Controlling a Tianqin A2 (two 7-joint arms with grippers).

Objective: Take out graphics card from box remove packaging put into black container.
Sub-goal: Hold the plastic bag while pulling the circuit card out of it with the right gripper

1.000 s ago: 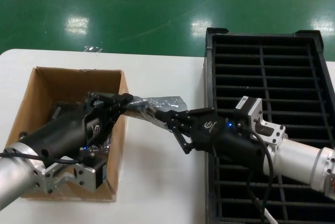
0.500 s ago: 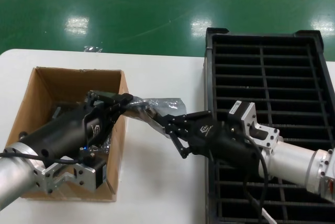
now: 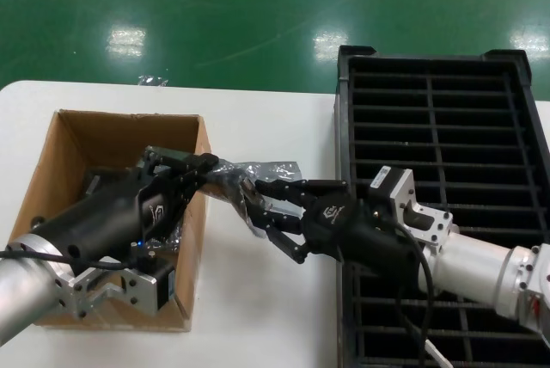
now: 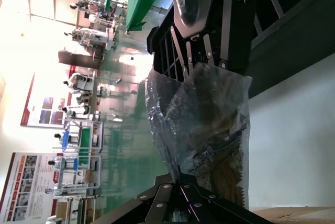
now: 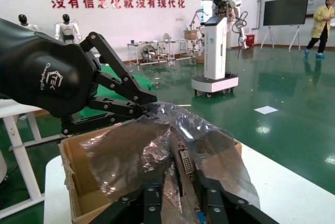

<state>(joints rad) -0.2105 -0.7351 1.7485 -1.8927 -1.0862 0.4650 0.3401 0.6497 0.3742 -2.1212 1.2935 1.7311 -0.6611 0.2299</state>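
Observation:
The packaging (image 3: 262, 172), a crinkly silvery bag, hangs in the air just right of the brown cardboard box (image 3: 60, 153). My left gripper (image 3: 209, 164) (image 4: 180, 174) is shut on the bag's box-side edge. The graphics card shows through the bag; its silver bracket with ports (image 5: 186, 162) lies between my right gripper's fingers. That right gripper (image 3: 256, 206) (image 5: 180, 190) stands open, one finger on each side of the bag's other end, over the white table. The black container (image 3: 447, 110) with its slats lies at the right, under the right arm.
More dark bagged items (image 3: 94, 183) lie inside the box under my left arm. A small scrap of clear plastic (image 3: 153, 81) sits at the table's far edge. Bare white table (image 3: 266, 308) runs between box and container.
My right gripper has opened, and its spread fingers now straddle the bag's end. The left gripper has kept its hold in the same place.

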